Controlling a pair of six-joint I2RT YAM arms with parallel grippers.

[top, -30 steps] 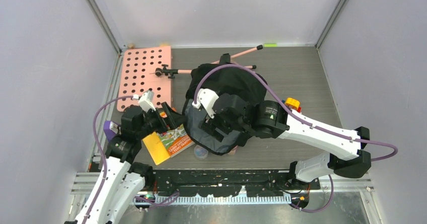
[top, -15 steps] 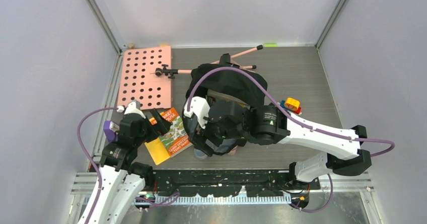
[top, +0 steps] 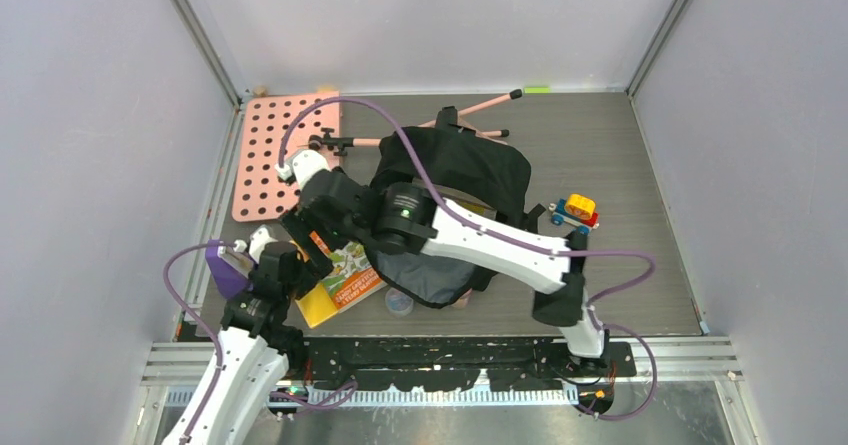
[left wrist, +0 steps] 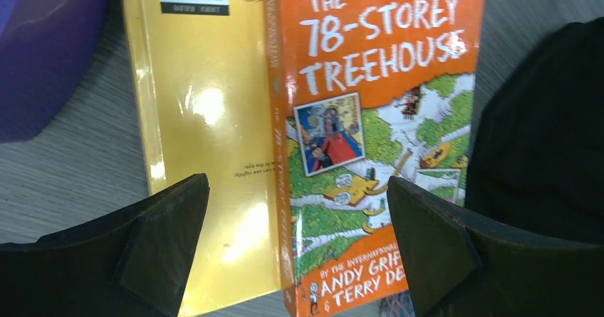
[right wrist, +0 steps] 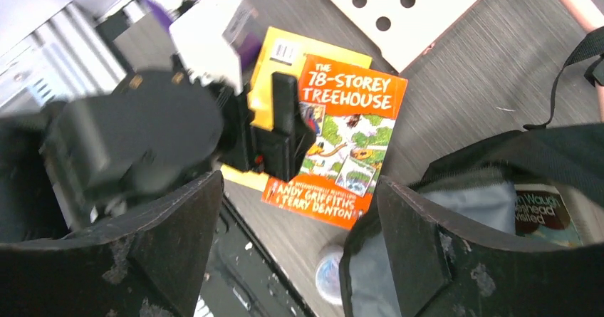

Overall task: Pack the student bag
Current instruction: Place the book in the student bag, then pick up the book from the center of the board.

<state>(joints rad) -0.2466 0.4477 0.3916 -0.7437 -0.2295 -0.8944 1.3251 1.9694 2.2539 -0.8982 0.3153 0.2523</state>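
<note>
The student bag [top: 462,170], a black backpack with grey lining [top: 425,270], lies open at mid-table. In the right wrist view its mouth [right wrist: 498,203] holds a book [right wrist: 552,214]. An orange book, "The 78-Storey Treehouse" [left wrist: 370,132], lies on a yellow book [left wrist: 206,132] just left of the bag [left wrist: 548,139]. My left gripper [left wrist: 295,189] is open and empty above both books. My right gripper [right wrist: 299,189] is open and empty. It hovers over the left gripper [right wrist: 281,128] and the books [right wrist: 349,146]. From above, both grippers meet near the books [top: 345,275].
A pink pegboard [top: 285,155] lies at the back left, with a pink-tubed stand [top: 470,110] behind the bag. A purple object [top: 225,270] sits left of the books. A small round lid [top: 399,303] lies at the bag's front. A toy car [top: 575,208] sits right of the bag.
My right gripper has left the bag's mouth and swung left over the books. My left gripper has drawn back towards the near left. The bag's opening has slackened.
</note>
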